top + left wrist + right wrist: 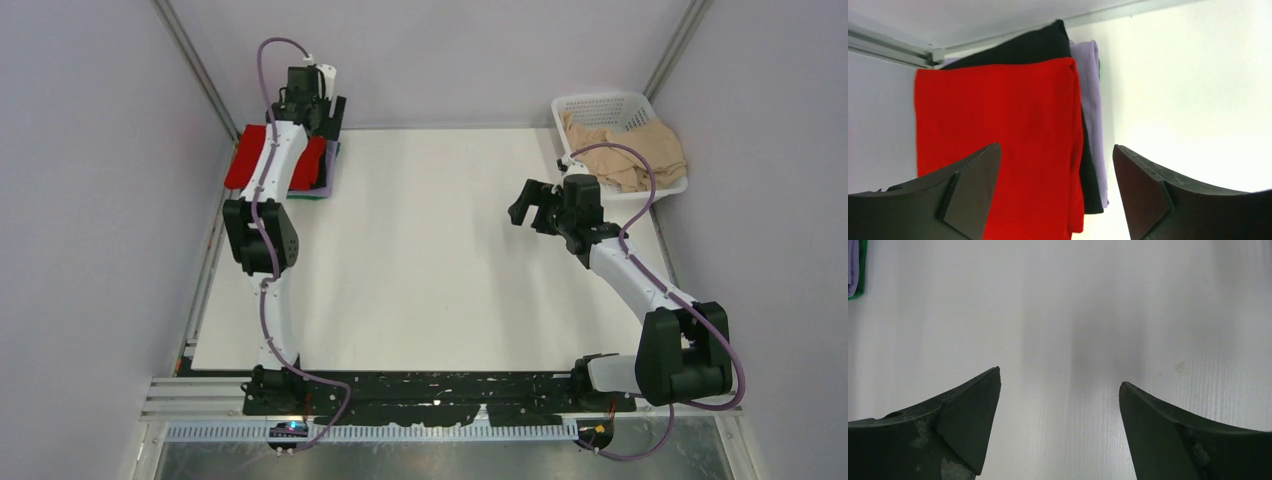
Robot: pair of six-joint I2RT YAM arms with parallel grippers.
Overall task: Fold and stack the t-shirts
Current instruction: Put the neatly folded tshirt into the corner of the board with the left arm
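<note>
A folded bright red t-shirt (246, 158) tops a stack at the table's far left corner. In the left wrist view the red shirt (998, 135) lies over a black one (1033, 45), a lavender one (1091, 100) and a sliver of green (1099, 65). My left gripper (332, 112) (1055, 182) is open and empty, hovering over the stack's right edge. My right gripper (528, 205) (1060, 412) is open and empty above the bare table right of centre. Crumpled beige t-shirts (640, 155) fill the basket at the far right.
The white lattice basket (600, 101) stands at the far right corner. The white tabletop (430, 260) is ringed by grey walls and metal frame rails (893, 47). The stack's lavender and green edge (854, 267) shows at the far left of the right wrist view.
</note>
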